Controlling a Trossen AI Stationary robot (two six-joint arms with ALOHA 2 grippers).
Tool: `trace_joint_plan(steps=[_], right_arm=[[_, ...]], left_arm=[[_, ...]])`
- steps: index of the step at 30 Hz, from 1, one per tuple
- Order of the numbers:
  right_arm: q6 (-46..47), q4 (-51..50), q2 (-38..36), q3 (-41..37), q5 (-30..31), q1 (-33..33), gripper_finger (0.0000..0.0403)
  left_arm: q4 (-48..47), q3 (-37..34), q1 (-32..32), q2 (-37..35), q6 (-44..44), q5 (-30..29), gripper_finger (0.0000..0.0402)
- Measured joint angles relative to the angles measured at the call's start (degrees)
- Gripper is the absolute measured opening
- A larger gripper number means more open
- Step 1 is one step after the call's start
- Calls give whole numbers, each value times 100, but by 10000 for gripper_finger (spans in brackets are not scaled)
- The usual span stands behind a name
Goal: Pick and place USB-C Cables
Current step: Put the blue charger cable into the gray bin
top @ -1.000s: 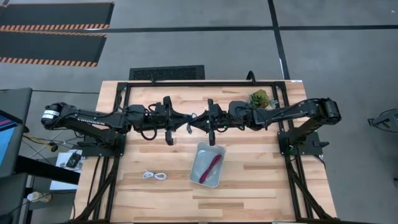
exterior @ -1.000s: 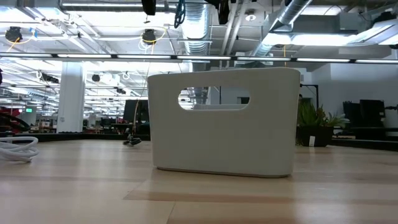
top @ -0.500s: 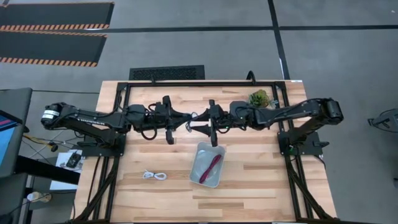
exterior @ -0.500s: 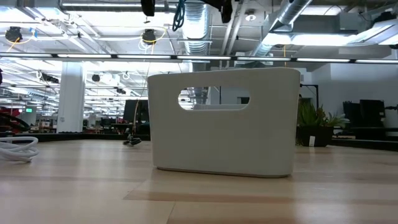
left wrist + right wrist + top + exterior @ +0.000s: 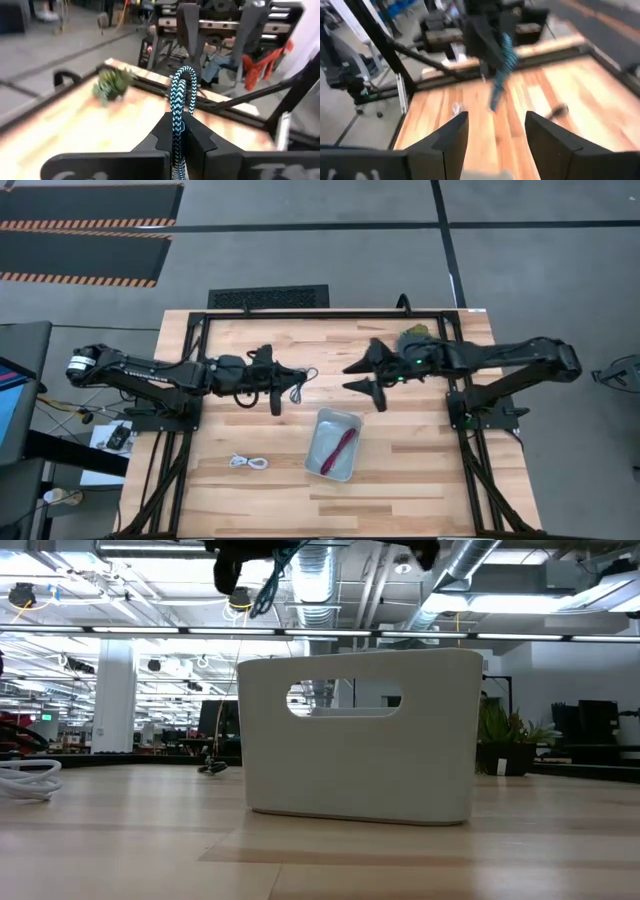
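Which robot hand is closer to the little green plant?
The right gripper. It hangs open just beside the green plant, toward the table's middle. The left gripper, shut on the teal cable, is farther off.

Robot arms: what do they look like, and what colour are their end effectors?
Both arms are dark, almost black, built from jointed segments with thin black cables looped along them. Each ends in a black end effector: the left end effector and the right end effector have two flat, wedge-shaped fingers.

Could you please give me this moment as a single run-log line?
left gripper: shut on teal-blue cable, raised | right gripper: open, empty, beyond tray | tray: magenta-red cable | table: white cable
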Motion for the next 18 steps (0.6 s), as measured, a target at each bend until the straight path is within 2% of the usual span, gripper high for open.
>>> trace_joint_plan(steps=[3,9,13,18], right_arm=[[268,-584,-328,0,252,10,218],[834,-1681,-907,-2,1193,13,210],[937,-1979,-1089,-2,1515,33,202],[908,-1959,-1131,-2,1483,52,195]], left_arm=[[-197,0,-222,11,-915,-372,4],[-569,-2,-812,237,-2432,-1179,4],[-302,0,-1145,737,-2942,-1508,4],[-281,239,-1280,1614,-3362,-1513,4]])
